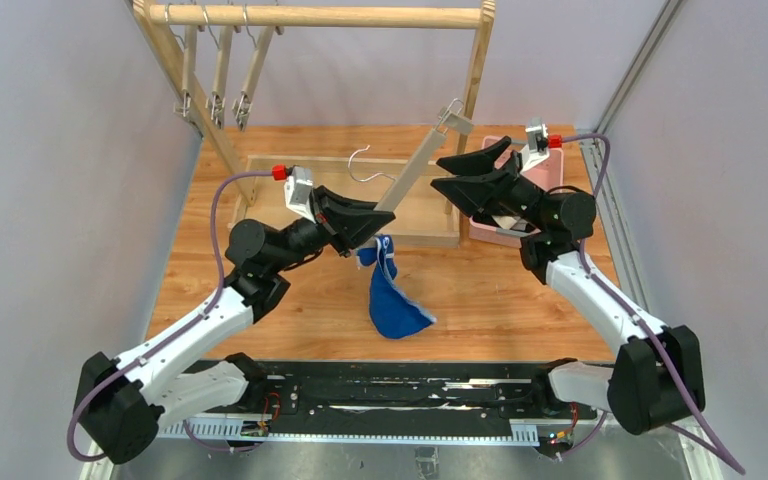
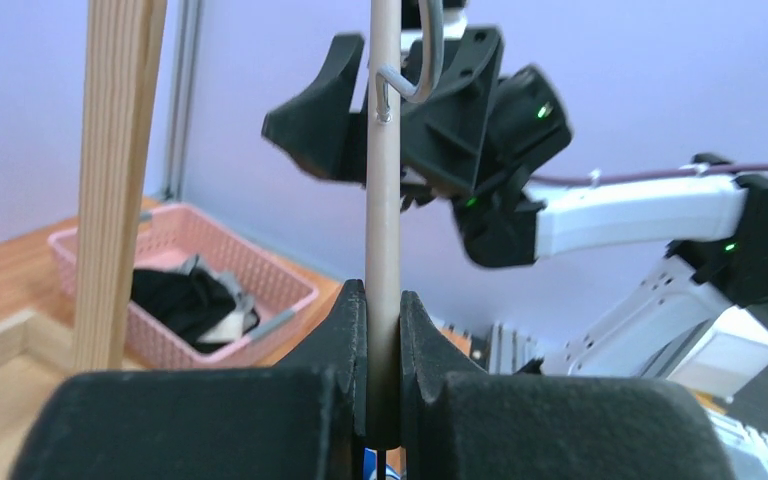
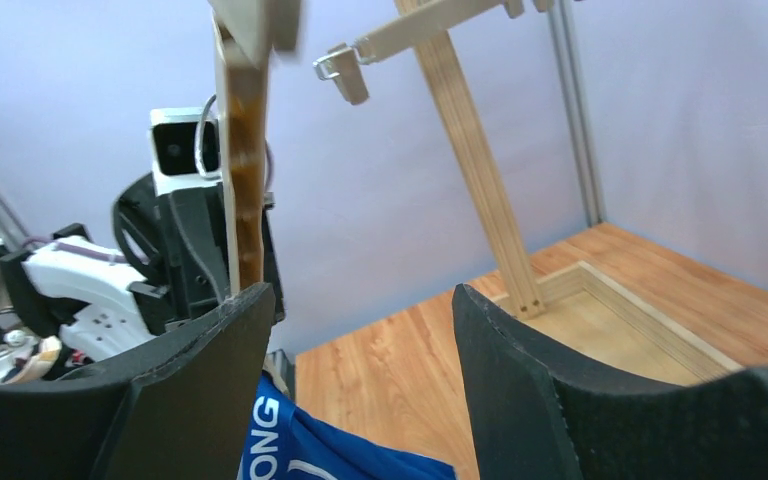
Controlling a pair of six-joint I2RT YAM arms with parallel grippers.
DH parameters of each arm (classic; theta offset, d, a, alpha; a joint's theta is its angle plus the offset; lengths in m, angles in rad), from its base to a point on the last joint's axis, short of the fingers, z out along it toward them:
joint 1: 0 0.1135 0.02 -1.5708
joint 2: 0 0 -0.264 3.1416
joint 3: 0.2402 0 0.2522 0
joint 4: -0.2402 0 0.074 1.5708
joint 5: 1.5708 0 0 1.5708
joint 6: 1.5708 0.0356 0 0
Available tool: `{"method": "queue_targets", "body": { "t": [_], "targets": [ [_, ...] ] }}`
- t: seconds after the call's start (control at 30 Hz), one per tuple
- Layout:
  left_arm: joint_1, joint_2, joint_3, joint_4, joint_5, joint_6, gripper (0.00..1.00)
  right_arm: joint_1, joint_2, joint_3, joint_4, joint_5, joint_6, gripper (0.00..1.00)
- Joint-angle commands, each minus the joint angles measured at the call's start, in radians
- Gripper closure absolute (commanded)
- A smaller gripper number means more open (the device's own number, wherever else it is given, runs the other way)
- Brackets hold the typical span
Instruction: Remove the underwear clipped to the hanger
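Unclipping the blue briefs [image 1: 392,305], centre frame.
Left gripper [image 2: 383,310] is pinching the hanger [image 2: 384,200] bar; right gripper [image 3: 360,320] is hovering spread, next needing to close on that bar.

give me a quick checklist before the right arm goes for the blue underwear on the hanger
1. Left gripper clamped on the hanger: ok, both fingers are closed on the bar.
2. Right gripper open: ok, there is a wide gap between the fingers.
3. Blue underwear hanging free: ok, it dangles below the left gripper.
4. Clip holding it in view: cannot tell, it is hidden behind the gripper.
5. Right gripper around the cloth: not ok, the cloth lies below the fingers and the bar is beside one of them.
6. Pink basket ready: ok, it holds black and grey cloth.
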Motion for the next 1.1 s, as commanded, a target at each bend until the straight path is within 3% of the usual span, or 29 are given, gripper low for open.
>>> {"method": "queue_targets", "body": {
  "t": [0.0, 0.17, 0.8, 1.0, 1.07],
  "targets": [
    [-0.007, 0.072, 0.008, 0.364, 0.002, -0.16, 1.0, 0.013, 0.055, 0.014, 0.328, -0.049, 0.208, 0.33],
    [-0.007, 0.122, 0.007, 0.427, -0.027, -0.189, 1.0, 0.017, 0.103, 0.038, 0.412, -0.067, 0.282, 0.33],
    [-0.016, 0.174, 0.072, 0.365, 0.06, -0.216, 1.0, 0.089, 0.203, 0.19, 0.393, -0.082, 0.23, 0.39],
    [-0.029, 0.176, 0.094, 0.317, 0.076, -0.191, 1.0, 0.117, 0.231, 0.23, 0.384, -0.095, 0.219, 0.54],
    [-0.031, 0.177, 0.098, 0.293, 0.076, -0.177, 1.0, 0.125, 0.23, 0.238, 0.371, -0.099, 0.21, 0.55]
  ]
}}
